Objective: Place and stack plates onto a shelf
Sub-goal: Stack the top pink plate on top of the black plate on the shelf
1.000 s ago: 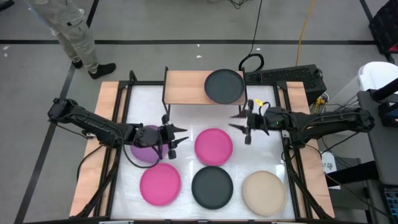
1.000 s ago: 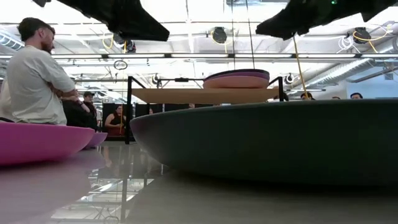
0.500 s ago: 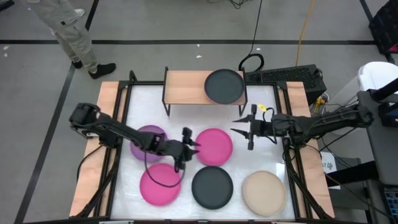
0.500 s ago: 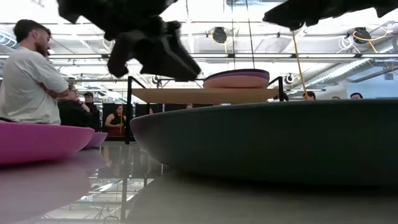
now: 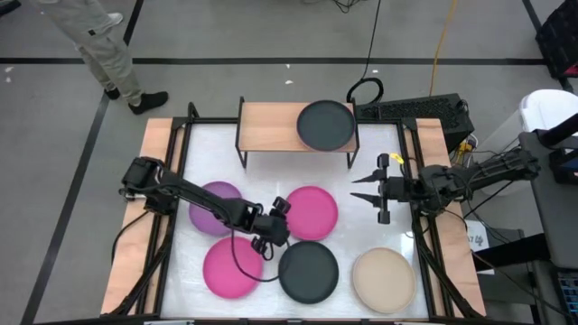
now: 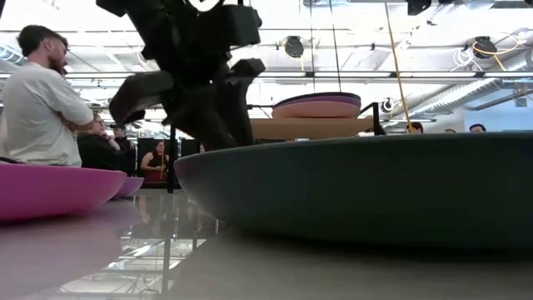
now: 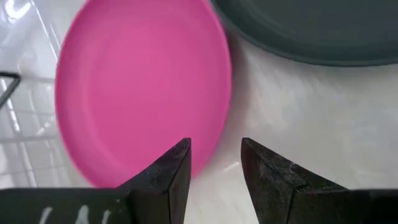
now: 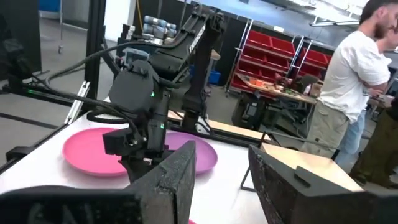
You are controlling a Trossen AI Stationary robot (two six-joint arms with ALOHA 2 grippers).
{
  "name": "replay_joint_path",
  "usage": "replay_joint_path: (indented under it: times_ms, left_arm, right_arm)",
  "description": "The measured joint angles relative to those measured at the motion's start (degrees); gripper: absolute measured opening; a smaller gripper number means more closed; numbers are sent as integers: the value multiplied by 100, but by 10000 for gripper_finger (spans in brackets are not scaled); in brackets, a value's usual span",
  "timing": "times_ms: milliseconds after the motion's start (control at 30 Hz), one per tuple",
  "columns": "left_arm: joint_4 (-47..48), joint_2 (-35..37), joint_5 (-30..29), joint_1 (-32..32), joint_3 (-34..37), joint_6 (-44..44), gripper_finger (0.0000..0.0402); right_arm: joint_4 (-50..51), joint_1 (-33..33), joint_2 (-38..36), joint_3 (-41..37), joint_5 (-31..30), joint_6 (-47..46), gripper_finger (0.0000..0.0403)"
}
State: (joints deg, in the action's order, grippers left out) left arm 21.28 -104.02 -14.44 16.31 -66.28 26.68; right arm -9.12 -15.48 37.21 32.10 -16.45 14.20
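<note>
Your left gripper (image 5: 273, 227) hangs low with its fingers (image 7: 168, 174) slightly apart and nothing between them, just beside the middle pink plate and the front black plate (image 5: 308, 271) (a purple plate (image 5: 214, 208) lies under its arm). Your right gripper (image 5: 361, 188) waits with fingers spread, right of the middle pink plate (image 5: 312, 213). Behind, the shelf (image 5: 268, 126) carries a stack topped by a black plate (image 5: 326, 125).

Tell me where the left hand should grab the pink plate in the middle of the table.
Take the pink plate by its raised rim on the side facing the purple plate, coming down from above, near the open left hand. It lies flat, so probably only the rim offers a hold, with bare table there.
</note>
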Motion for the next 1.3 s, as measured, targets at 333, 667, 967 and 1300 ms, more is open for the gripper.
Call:
replay_joint_path:
  times_ms: [333, 667, 967, 1300]
  left_arm:
    - [-247, -392, 157, -283, -2, 492, 145]
    - [-287, -573, 256, -483, 3, 589, 122]
    - [-530, -731, 94, -574, -4, 831, 33]
    - [-473, 441, -262, -315, -4, 944, 11]
  right_arm:
    - [46, -37, 6, 0, -7, 0, 132]
    - [80, -37, 6, 0, -13, -4, 132]
    - [78, -37, -2, 0, -17, -4, 132]
    - [81, -54, -506, 0, 1, 1, 132]
